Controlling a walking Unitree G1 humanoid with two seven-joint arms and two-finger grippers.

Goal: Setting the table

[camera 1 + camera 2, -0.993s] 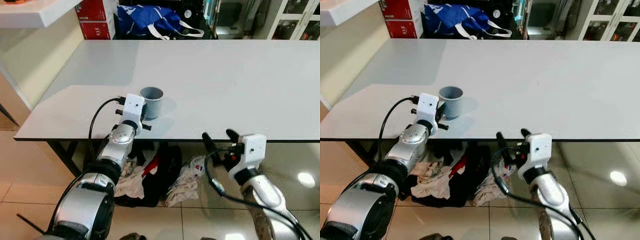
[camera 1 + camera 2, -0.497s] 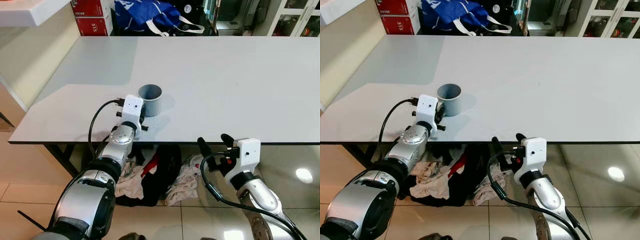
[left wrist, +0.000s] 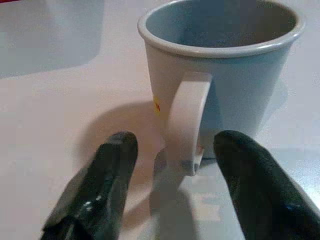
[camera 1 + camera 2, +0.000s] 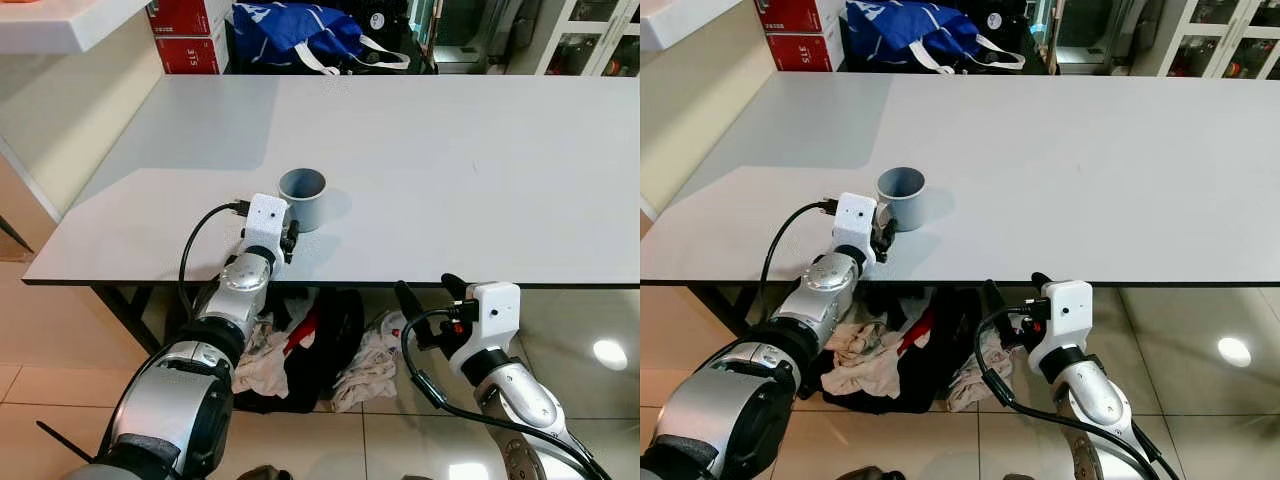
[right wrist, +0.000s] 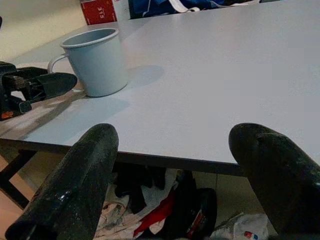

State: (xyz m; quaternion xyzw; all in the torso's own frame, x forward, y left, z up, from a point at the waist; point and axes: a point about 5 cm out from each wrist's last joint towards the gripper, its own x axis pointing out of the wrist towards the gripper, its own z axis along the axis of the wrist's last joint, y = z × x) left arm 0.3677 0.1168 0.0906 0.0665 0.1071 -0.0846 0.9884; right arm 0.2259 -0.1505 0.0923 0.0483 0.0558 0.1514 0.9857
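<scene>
A grey-blue mug (image 4: 303, 198) stands upright on the white table (image 4: 460, 150), near its front left part, with its handle turned toward me. My left gripper (image 3: 177, 145) is open just behind the handle, one black finger (image 3: 107, 180) on each side, and not closed on it. In the left eye view that gripper (image 4: 290, 240) rests low over the table beside the mug. My right gripper (image 4: 428, 298) is open and holds nothing, just below the table's front edge. The right wrist view looks across the tabletop at the mug (image 5: 95, 62).
A heap of clothes (image 4: 310, 350) lies on the floor under the table. Behind the far edge are a blue bag (image 4: 295, 35) and red boxes (image 4: 190, 40). A pale counter (image 4: 60, 25) runs along the left, and the tiled floor is glossy.
My right gripper has sunk a little lower, under the table's front edge. The left gripper stays by the mug's handle. The head view has shifted slightly.
</scene>
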